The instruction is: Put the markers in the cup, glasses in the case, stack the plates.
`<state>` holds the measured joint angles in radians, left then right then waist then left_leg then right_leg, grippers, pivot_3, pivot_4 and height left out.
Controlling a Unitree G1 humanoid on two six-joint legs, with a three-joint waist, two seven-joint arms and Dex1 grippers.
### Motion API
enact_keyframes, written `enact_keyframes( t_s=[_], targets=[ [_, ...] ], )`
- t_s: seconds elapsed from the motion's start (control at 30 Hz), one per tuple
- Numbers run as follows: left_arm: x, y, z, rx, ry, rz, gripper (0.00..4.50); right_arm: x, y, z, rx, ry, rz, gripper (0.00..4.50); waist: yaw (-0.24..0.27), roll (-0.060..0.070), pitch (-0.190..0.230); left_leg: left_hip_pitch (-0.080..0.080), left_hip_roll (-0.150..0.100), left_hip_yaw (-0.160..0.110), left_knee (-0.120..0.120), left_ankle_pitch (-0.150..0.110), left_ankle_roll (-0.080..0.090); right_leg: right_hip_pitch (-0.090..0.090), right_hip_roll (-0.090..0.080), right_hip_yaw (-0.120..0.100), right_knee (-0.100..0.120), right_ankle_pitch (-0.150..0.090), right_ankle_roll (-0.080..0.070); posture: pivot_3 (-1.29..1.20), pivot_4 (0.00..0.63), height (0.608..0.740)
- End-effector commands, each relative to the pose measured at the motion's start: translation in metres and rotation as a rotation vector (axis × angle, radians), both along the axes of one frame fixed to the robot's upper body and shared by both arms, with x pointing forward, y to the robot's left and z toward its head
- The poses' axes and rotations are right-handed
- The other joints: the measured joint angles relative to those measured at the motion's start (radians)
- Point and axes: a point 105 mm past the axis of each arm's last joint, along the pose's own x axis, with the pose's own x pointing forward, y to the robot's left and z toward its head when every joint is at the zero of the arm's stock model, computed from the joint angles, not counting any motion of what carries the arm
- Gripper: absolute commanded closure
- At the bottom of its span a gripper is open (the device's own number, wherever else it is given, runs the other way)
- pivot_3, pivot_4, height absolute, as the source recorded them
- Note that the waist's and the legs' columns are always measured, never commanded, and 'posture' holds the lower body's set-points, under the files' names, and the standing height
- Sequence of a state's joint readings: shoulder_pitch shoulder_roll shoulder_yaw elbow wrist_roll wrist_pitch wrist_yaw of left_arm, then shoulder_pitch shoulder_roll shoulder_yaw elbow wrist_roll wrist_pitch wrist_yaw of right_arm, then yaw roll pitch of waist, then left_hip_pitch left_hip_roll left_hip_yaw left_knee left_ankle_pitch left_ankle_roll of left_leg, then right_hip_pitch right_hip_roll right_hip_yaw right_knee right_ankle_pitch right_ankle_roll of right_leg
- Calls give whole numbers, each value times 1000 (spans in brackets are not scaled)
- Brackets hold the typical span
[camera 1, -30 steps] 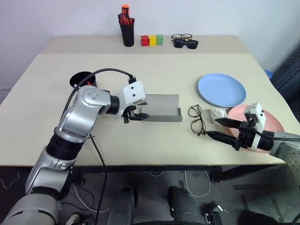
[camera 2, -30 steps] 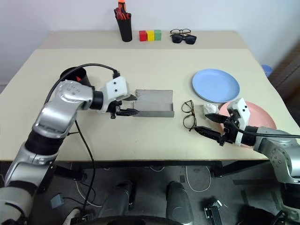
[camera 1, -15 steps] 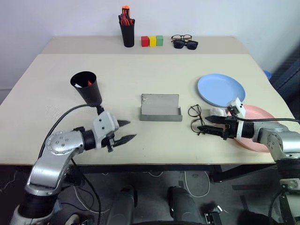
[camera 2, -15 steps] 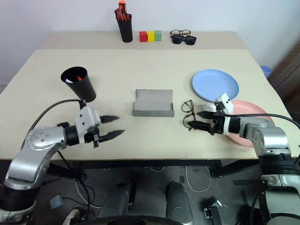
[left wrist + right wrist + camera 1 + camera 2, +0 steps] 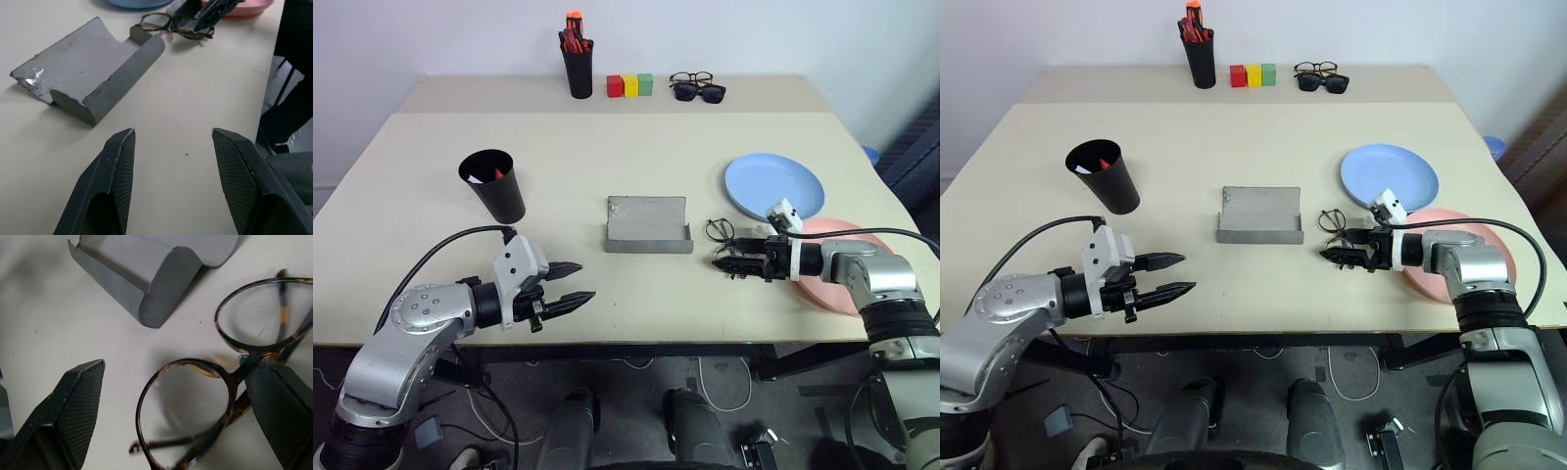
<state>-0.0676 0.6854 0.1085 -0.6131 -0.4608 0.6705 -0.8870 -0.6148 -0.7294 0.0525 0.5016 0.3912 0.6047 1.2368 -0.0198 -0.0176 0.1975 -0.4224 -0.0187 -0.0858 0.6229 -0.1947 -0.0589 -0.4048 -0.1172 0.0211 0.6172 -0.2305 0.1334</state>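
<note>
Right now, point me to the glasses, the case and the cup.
glasses (image 5: 183, 404), right wrist view, near lens.
case (image 5: 647, 221), left eye view, open inner floor.
cup (image 5: 501, 195), left eye view, outer wall.

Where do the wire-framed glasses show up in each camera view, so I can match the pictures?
Left eye view: glasses right of centre, between the grey case and the pink plate, at the right gripper.
Right eye view: same spot, just right of the case.
Left wrist view: near the top, beyond the case.
Right wrist view: close up, one lens between the fingers.
Shared landmark: the grey case.
</note>
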Motion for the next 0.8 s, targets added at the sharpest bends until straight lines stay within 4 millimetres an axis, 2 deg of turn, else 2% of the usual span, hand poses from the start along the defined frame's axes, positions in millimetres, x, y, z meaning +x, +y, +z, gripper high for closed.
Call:
enact_keyframes(
  t_s=[0.03,0.17,0.23,0.3,0.43,0.5,0.67,0.8],
  targets=[
    [-3,0,12,-20,-43,16,1990,4,2,6,1,-24,17,0,0,0,0,0,0,0,0,0,0,0,0,0,0,0,0,0,150,740],
    [-4,0,10,-22,-39,27,1990,8,4,6,-3,-30,22,0,-1,0,0,0,0,0,0,0,0,0,0,0,0,0,0,0,150,740],
    [-5,-1,9,-23,-38,32,1932,10,5,7,-5,-36,23,577,-1,0,0,0,0,0,0,0,0,0,0,0,0,0,0,0,150,740],
    [-5,-2,8,-23,-37,37,1932,12,6,8,-8,-42,25,1345,0,0,0,0,0,0,0,0,0,0,0,0,0,0,0,0,150,740],
    [-6,-2,6,-19,-33,44,1932,13,6,8,-16,-50,31,3560,0,0,0,0,0,0,0,0,0,0,0,0,0,0,0,0,150,740],
    [-5,-2,6,-18,-39,51,1932,12,5,7,-19,-52,31,4479,0,0,0,0,0,0,0,0,0,0,0,0,0,0,0,0,150,740],
    [-3,-3,5,-21,-43,55,1932,10,4,8,-24,-61,28,4479,0,-1,0,1,0,0,0,0,0,1,0,0,0,0,0,0,150,740],
    [0,-3,3,-25,-43,56,1932,9,-2,21,-30,-109,16,4479,1,0,0,1,0,0,0,0,0,1,0,0,0,0,-1,0,150,740]
  ],
)
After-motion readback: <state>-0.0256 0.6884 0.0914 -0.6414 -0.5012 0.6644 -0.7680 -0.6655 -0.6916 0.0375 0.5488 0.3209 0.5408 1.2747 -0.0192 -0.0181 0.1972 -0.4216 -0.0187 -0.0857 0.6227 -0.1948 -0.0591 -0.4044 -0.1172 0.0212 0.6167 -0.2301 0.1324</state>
